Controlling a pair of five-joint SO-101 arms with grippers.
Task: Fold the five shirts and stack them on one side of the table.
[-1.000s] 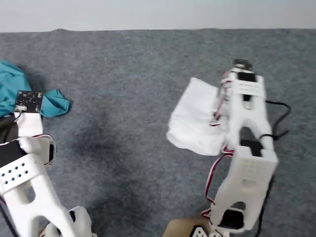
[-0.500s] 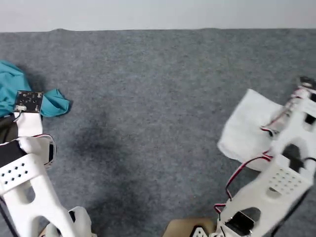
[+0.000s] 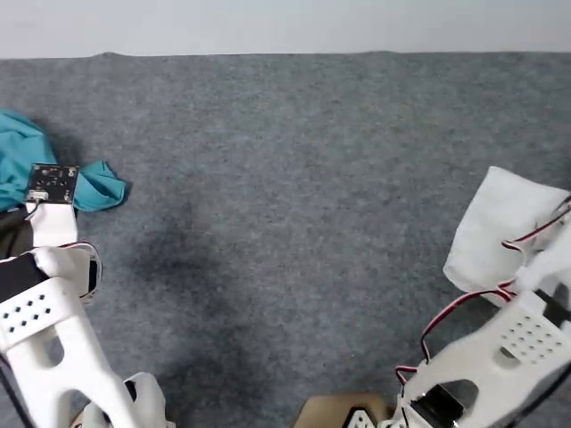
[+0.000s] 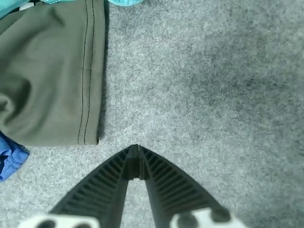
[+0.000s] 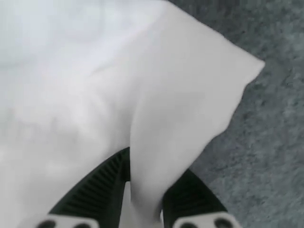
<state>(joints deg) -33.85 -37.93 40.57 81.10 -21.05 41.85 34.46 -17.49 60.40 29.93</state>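
From above, the white shirt [image 3: 498, 223] lies flat at the right side of the grey table [image 3: 285, 134]. The right arm [image 3: 508, 348] and its wires cover the shirt's near part, and the picture edge cuts off the rest. It rests on the table. Your right gripper [image 5: 147, 166] pinches a fold of this shirt, and the cloth hides the fingertips. Your left gripper [image 4: 137, 153] has its fingers pressed together with nothing between them, over the table near the hem of an olive shirt [image 4: 47, 71]. That shirt is cut off at the edge, as are a blue cloth [image 4: 8, 159] and the teal shirt [image 3: 27, 156].
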